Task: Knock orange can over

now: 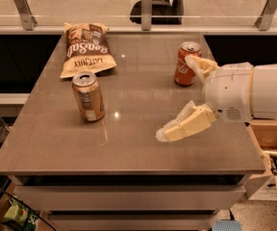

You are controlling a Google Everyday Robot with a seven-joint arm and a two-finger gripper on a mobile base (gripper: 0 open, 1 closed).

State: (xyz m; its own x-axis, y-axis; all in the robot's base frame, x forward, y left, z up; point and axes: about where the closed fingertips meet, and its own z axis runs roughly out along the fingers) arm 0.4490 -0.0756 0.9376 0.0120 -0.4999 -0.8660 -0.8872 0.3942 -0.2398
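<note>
Orange can (87, 96): upright on the left-centre of the table, silver top up, whitish label panel facing front-left; nothing touching it.
Table (129, 150): grey-brown, glossy top, seen from the front and above.
Gripper (175, 96): over the right part of the table, reaching in from the right edge; well apart from the orange can.
Fingers (184, 126): two cream-coloured, spread wide, nothing held between them; upper one just beside the red can, contact not discernible; lower one pointing left, well above the tabletop.
Arm housing (242, 93): white, rounded, at the right edge.
Red can (186, 64): upright, far right of the table.
Chip bag (84, 48): lying flat at the far left, behind the orange can.
</note>
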